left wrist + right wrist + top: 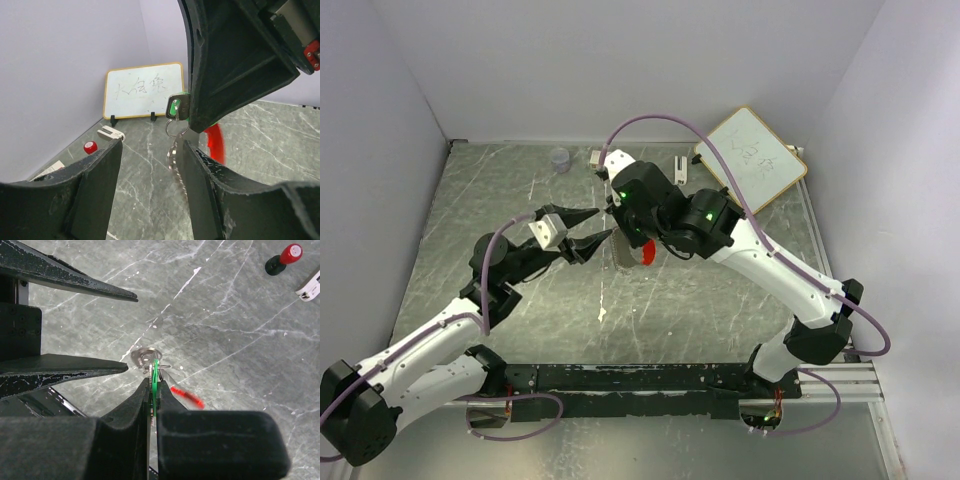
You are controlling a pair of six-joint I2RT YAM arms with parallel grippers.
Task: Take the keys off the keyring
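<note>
Grey marbled table (720,320) with plain white walls (380,100) around it, and a whiteboard (144,90) leaning in the far corner, was what I saw on my screens. A small red knob (90,147) stood well apart from the work.

My right gripper (154,382) was fully closed on the green key (175,107) and held it up above the table. Under this key hung the keyring (174,156), and the red key (186,396) dangled beside it, blurred, so I judged it was swinging.

My left gripper (152,145) stood about half open and held nothing. Its tips were on both sides of the hanging keyring, which was just beside one finger; I could not tell if they touched.

As I judged it, no key was off yet: both seemed joined to the keyring, and no loose key lay on the table. The whole separating was left to do, beginning with a grip on the keyring
</note>
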